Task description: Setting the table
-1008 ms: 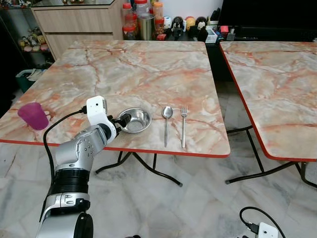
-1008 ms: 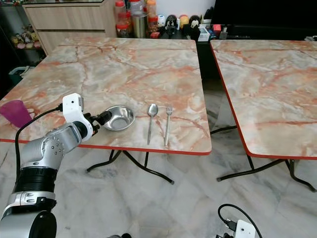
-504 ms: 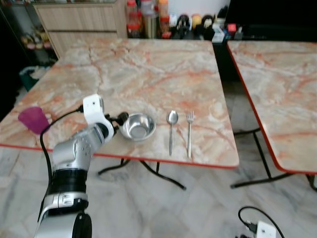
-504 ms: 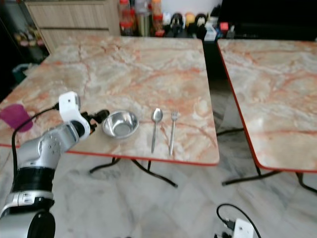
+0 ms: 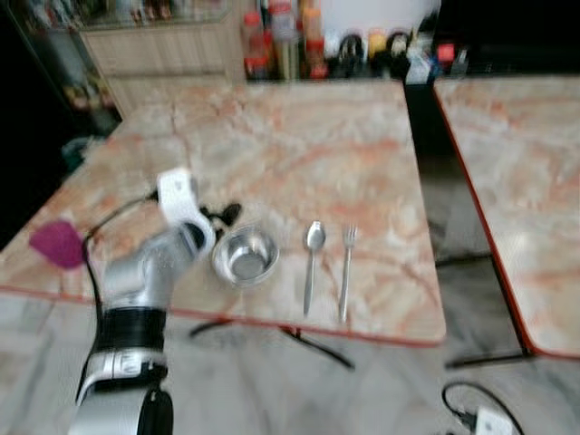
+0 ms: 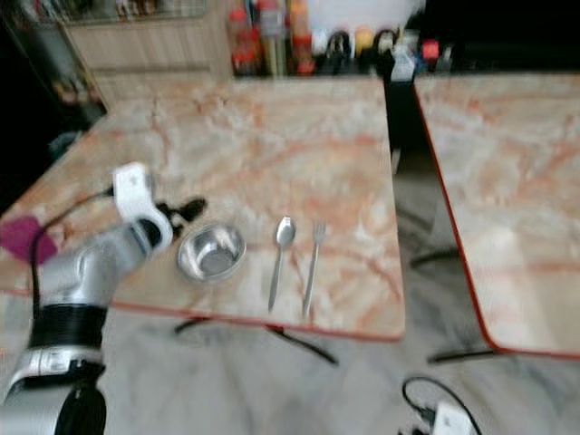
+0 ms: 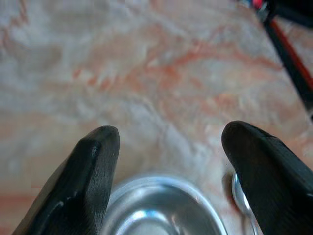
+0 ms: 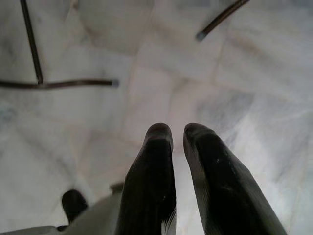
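- Marble-patterned, pink and cream with a red edge: that is the table (image 5: 299,145) before me, and a second table of the same kind (image 5: 526,181) stands well apart on my right with a gap of floor between them.
- Near the front edge of the table rests a small round steel bowl (image 5: 245,256), upright and with nothing that I can see inside it.
- Just to the right of the bowl lies a steel spoon (image 5: 312,261), its head away from me, and a steel fork (image 5: 347,270) lies beside the spoon, nearly parallel to it, the two close but apart.
- My left gripper (image 5: 222,216) hovers over the table just beside the bowl's left rim; in the left wrist view my two black fingers (image 7: 93,171) are spread wide, with the bowl's rim low between them and the spoon's head just inside the right finger.
- Neither finger touches the bowl.
- A purple plastic cup (image 5: 57,243) stands at the table's left front corner, well apart from the bowl.
- My right gripper (image 8: 178,142) hangs over the pale marble floor (image 8: 146,58), its two fingers nearly together with only a thin slit between them, clamped on nothing.
- Jars and small figures (image 5: 353,41) line the far wall beyond the table, too blurred to tell apart.
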You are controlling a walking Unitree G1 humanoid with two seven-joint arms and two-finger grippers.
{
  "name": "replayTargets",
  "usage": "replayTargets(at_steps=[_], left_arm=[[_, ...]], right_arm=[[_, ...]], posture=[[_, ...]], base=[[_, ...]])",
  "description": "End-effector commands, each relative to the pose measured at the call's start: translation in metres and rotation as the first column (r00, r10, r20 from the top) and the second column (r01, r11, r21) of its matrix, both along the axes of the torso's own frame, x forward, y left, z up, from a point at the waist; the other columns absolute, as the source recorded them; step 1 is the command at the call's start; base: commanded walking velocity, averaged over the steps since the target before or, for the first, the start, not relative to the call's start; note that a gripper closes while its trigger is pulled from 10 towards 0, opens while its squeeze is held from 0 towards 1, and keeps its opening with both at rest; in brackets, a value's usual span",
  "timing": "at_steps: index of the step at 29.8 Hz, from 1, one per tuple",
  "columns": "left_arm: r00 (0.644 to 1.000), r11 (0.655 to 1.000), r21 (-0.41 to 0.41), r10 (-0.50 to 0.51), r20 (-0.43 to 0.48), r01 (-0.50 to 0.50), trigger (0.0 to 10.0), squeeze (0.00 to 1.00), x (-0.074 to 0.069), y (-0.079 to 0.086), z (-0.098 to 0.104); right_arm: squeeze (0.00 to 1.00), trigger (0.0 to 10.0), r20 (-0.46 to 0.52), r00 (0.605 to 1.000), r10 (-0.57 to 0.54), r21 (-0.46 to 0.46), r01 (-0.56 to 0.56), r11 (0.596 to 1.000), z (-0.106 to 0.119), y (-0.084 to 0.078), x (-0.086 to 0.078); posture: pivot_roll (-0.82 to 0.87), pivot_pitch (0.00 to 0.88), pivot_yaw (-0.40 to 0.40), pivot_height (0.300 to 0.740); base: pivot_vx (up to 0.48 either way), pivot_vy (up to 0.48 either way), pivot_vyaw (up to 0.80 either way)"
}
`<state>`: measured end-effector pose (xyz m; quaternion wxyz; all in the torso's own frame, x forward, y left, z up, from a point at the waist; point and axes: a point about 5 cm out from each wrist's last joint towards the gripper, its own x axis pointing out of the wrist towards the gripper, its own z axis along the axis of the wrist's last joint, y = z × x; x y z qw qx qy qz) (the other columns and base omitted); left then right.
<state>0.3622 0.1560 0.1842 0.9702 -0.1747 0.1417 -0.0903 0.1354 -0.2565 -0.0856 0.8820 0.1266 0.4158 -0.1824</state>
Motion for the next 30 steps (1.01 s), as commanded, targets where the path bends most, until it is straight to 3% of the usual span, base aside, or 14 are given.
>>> replayTargets(at_steps=[1, 16, 30], left_arm=[[0.999, 0.999, 0.022, 0.032, -0.004, -0.032, 10.0, 0.0, -0.002, 0.015, 0.0], [1.0, 0.999, 0.049, 0.015, -0.025, -0.013, 10.0, 0.0, -0.011, 0.029, -0.006], [1.0, 0.999, 0.048, 0.01, -0.026, -0.009, 10.0, 0.0, -0.01, 0.026, -0.005]], right_arm=[[0.0, 10.0, -0.003, 1.0, 0.0, 0.028, 0.0, 1.0, -0.003, 0.009, 0.001], [0.0, 10.0, -0.002, 1.0, -0.013, 0.031, 0.013, 0.999, -0.003, 0.01, 0.0], [0.0, 10.0, 0.006, 1.0, -0.027, 0.031, 0.027, 0.999, -0.003, 0.01, 0.0]], posture=[[0.1, 0.079, 0.044, 0.74], [0.1, 0.082, 0.046, 0.74], [0.1, 0.078, 0.042, 0.74]], base=[[0.0, 0.0, 0.0], [0.0, 0.0, 0.0], [0.0, 0.062, -0.11]])
